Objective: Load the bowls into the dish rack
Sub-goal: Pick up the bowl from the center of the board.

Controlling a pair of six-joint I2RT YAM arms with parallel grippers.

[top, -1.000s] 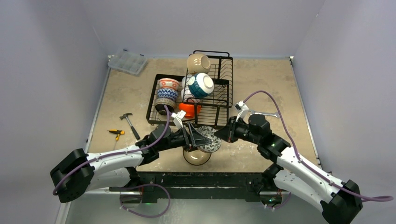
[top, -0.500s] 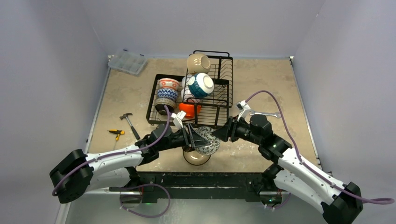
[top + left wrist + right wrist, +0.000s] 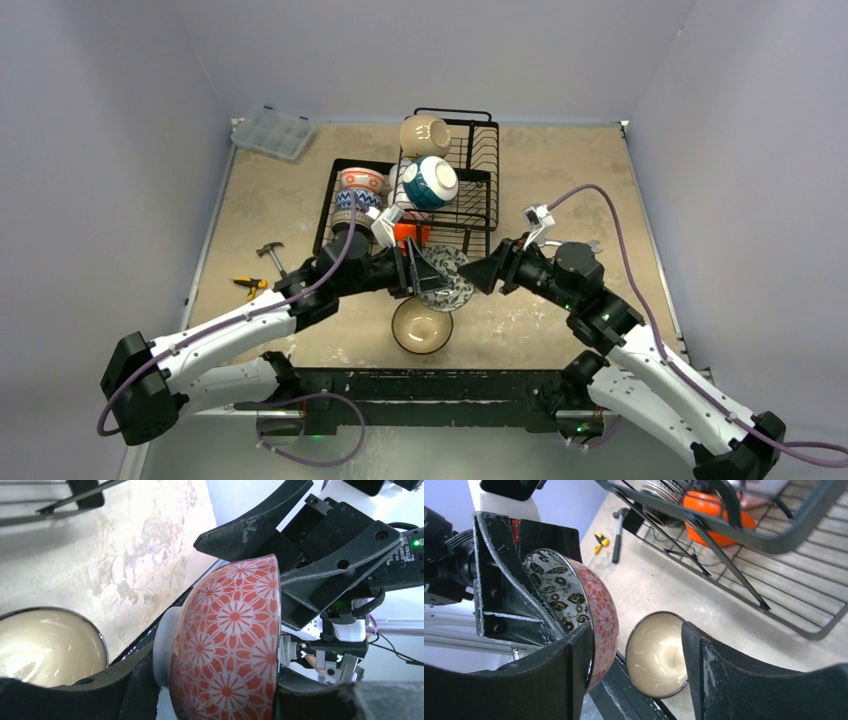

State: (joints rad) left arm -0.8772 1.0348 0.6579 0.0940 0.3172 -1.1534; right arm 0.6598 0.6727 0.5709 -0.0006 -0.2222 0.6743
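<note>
A red floral bowl point(image 3: 230, 645) with a black-and-white leafy inside point(image 3: 549, 585) hangs on edge above the table, and my left gripper point(image 3: 418, 272) is shut on it across foot and rim. My right gripper point(image 3: 636, 655) is open, with one finger close beside the bowl's rim, which sits just between the fingers. A cream-lined bowl point(image 3: 421, 325) sits upright on the table just below. The black wire dish rack point(image 3: 470, 215) behind holds tan point(image 3: 424, 134), teal point(image 3: 431, 182), pink point(image 3: 360, 180), blue-patterned point(image 3: 357, 205) and orange point(image 3: 405, 236) bowls.
A clear compartment box point(image 3: 273, 131) lies at the back left. A hammer point(image 3: 277, 265) and a yellow-handled tool point(image 3: 249, 286) lie left of the rack. The rack's front rail point(image 3: 774, 540) is close ahead of my right gripper. Grey walls enclose the table.
My right gripper opened and let go of the floral bowl. My left arm carried the bowl up and back toward the rack, uncovering the cream-lined bowl.
</note>
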